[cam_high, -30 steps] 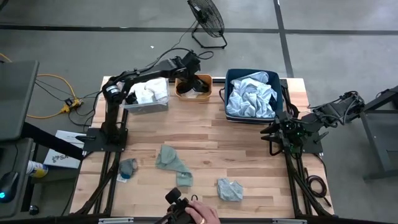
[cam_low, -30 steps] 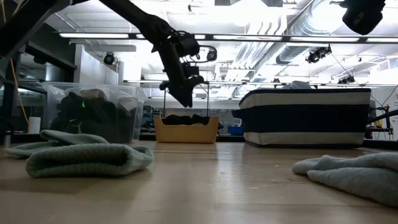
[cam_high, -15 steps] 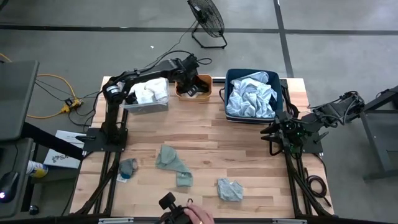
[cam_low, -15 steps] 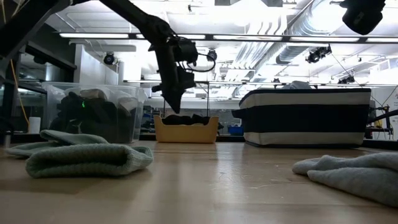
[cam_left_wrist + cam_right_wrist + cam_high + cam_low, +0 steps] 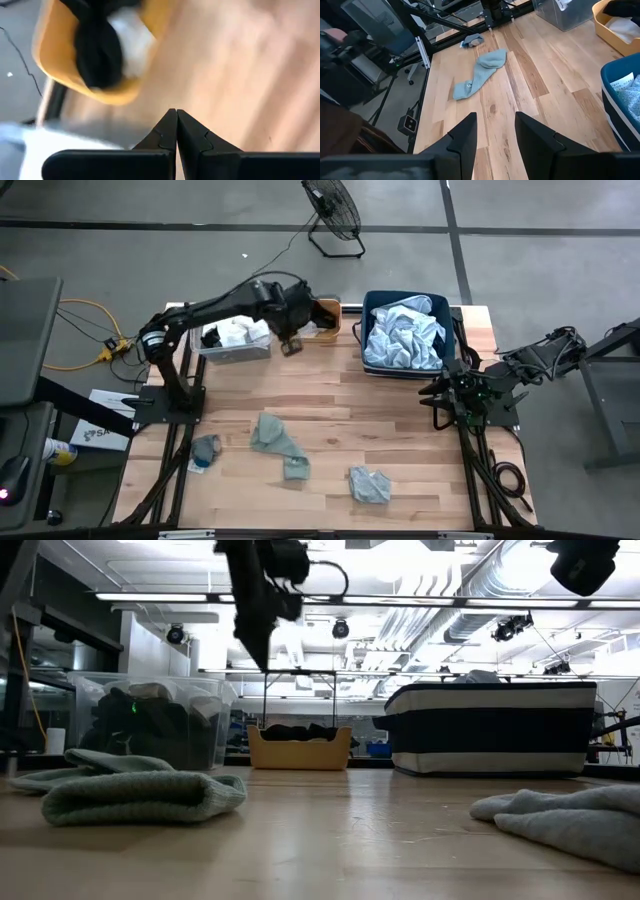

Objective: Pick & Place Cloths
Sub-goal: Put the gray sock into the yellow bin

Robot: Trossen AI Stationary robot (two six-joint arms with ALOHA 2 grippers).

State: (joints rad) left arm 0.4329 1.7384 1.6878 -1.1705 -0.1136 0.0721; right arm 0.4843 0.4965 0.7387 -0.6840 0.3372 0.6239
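- Left gripper (image 5: pixel 292 345): raised, empty, fingers pressed together, at 7 o'clock of small orange plastic bin (image 5: pixel 333 328).
- Right gripper (image 5: pixel 437 394): parked at table's 3 o'clock edge, fingers spread.
- Three crumpled grey-green cloths (image 5: pixel 279 442) lie loose toward 6 o'clock; pale blue cloth (image 5: pixel 403 333) heaped in navy bin (image 5: pixel 449 312).

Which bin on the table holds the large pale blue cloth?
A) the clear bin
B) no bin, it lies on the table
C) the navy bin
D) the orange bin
C: in the high view the pale blue cloth fills the navy bin, at the table's far right; the orange bin holds dark and white pieces.
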